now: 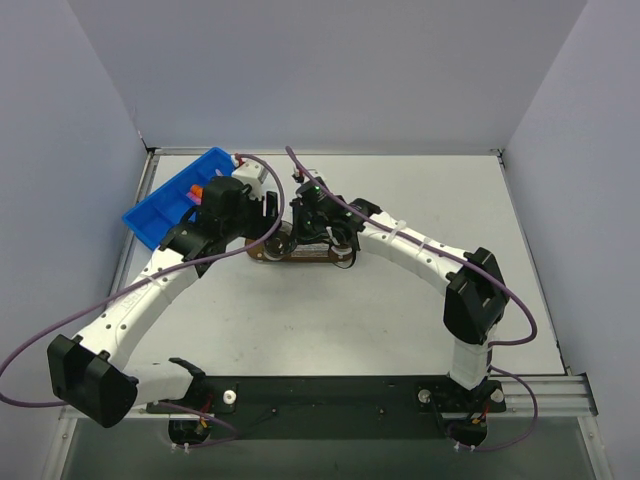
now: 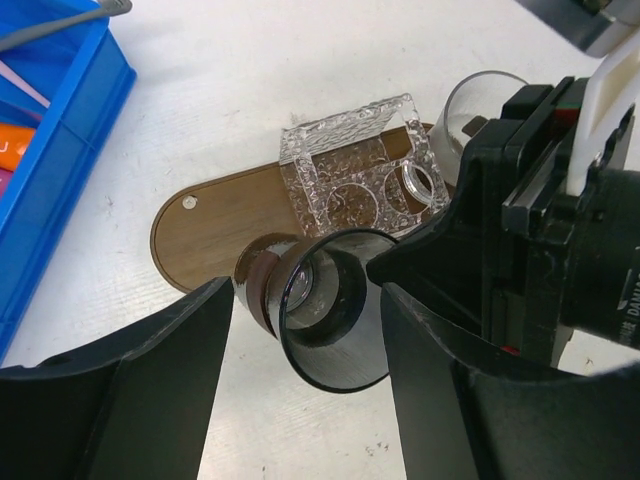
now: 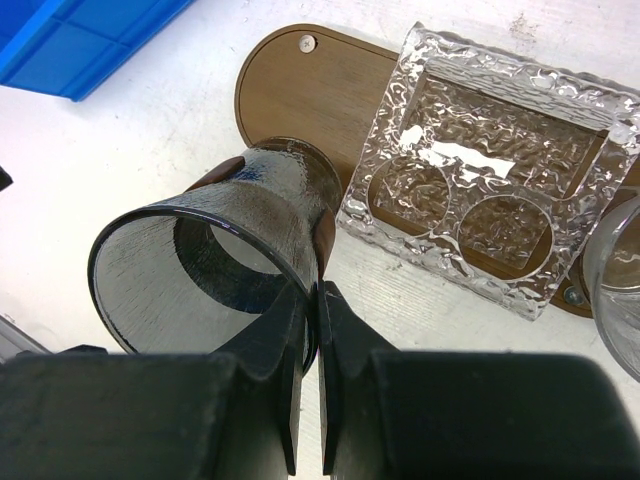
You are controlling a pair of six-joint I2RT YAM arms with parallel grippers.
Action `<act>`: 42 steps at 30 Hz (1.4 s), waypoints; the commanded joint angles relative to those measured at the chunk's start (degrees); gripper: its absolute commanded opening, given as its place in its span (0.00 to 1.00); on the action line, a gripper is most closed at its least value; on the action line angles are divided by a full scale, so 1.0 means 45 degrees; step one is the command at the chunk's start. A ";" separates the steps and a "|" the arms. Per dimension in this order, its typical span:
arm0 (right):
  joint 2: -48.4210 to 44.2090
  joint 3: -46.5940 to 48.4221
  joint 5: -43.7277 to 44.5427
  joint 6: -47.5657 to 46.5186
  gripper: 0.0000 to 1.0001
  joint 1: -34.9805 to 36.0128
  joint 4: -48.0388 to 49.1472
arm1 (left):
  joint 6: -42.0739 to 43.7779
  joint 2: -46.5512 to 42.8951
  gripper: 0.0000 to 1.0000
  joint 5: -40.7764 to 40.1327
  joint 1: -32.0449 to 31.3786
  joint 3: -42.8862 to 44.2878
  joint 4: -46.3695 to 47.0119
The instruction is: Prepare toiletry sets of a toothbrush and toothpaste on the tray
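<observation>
Your right gripper [image 3: 312, 290] is pinched tight on the rim wall of the dark smoked cup [image 3: 240, 230]. The cup is tilted, mouth toward the camera, base over the rounded screw end of the tray [image 3: 290, 85]. Your left gripper [image 2: 307, 290] is spread wide at the bottom of its frame, one finger on either side of that cup; contact can't be told. A clear textured holder [image 3: 440, 75] sits on the tray, with a clear cup [image 2: 480, 95] at the upper right. The toothpaste [image 2: 12, 150] lies in the blue bin [image 2: 70, 170] at the left edge, off the tray.
</observation>
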 commanded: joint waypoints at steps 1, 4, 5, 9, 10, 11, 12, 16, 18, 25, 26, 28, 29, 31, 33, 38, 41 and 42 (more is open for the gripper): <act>-0.1182 0.0816 0.0184 -0.0195 0.00 -0.0069 0.0596 | 0.0276 -0.0091 0.71 0.0386 0.0076 0.0036 -0.0217; -0.1124 0.0874 0.0165 -0.0254 0.00 -0.0069 0.0518 | 0.0295 0.0319 0.70 0.0424 0.0076 0.0270 -0.0569; -0.1143 0.0894 0.0165 -0.0254 0.00 -0.0088 0.0499 | 0.0276 0.0417 0.70 0.0424 0.0076 0.0348 -0.0763; -0.1143 0.0914 0.0067 -0.0313 0.00 -0.0069 0.0499 | 0.0276 0.0848 0.68 0.0308 0.0076 0.0506 -0.1018; -0.1143 0.0933 0.0009 -0.0313 0.00 -0.0069 0.0499 | 0.0295 0.0906 0.68 0.0269 0.0076 0.0525 -0.1077; -0.1143 0.0952 -0.0011 -0.0352 0.00 -0.0049 0.0499 | 0.0276 0.0984 0.67 0.0210 0.0076 0.0525 -0.1096; -0.1124 0.0972 -0.0030 -0.0371 0.00 -0.0030 0.0499 | 0.0315 0.1023 0.64 0.0152 0.0076 0.0544 -0.1135; -0.1085 0.1031 -0.0050 -0.0430 0.00 0.0010 0.0479 | 0.0335 0.1063 0.56 -0.0122 0.0076 0.0583 -0.1214; -0.1065 0.1070 -0.0011 -0.0450 0.00 0.0029 0.0479 | 0.0393 0.1024 0.48 -0.0278 0.0076 0.0564 -0.1214; -0.0870 0.1265 0.0125 -0.0430 0.00 0.0088 0.0479 | 0.0432 0.1082 0.26 -0.0337 0.0076 0.0584 -0.1233; -0.0850 0.1284 0.0126 -0.0430 0.00 0.0107 0.0479 | 0.0413 0.1179 0.23 -0.0337 0.0076 0.0622 -0.1253; -0.0811 0.1382 0.0145 -0.0391 0.00 0.0107 0.0460 | 0.0393 0.1199 0.17 -0.0318 0.0076 0.0642 -0.1272; -0.0792 0.1402 0.0145 -0.0391 0.00 0.0127 0.0460 | 0.0374 0.1219 0.10 -0.0298 0.0076 0.0662 -0.1272; -0.0753 0.1499 0.0145 -0.0372 0.00 0.0146 0.0440 | 0.0335 0.1258 0.03 -0.0298 0.0076 0.0642 -0.1272; -0.0733 0.1538 0.0126 -0.0372 0.00 0.0166 0.0421 | 0.0276 0.1239 0.00 -0.0298 0.0076 0.0662 -0.1272; -0.0889 0.1519 0.0106 -0.0352 0.00 0.0205 0.0342 | 0.0100 0.1005 0.00 -0.0493 0.0076 0.0487 -0.1097; -0.1143 0.1422 0.0164 -0.0391 0.07 0.0244 0.0362 | -0.0095 0.0849 0.00 -0.0844 0.0115 0.0389 -0.0980; -0.1221 0.1383 0.0184 -0.0391 0.11 0.0244 0.0362 | -0.0192 0.0809 0.00 -0.0922 0.0116 0.0369 -0.0960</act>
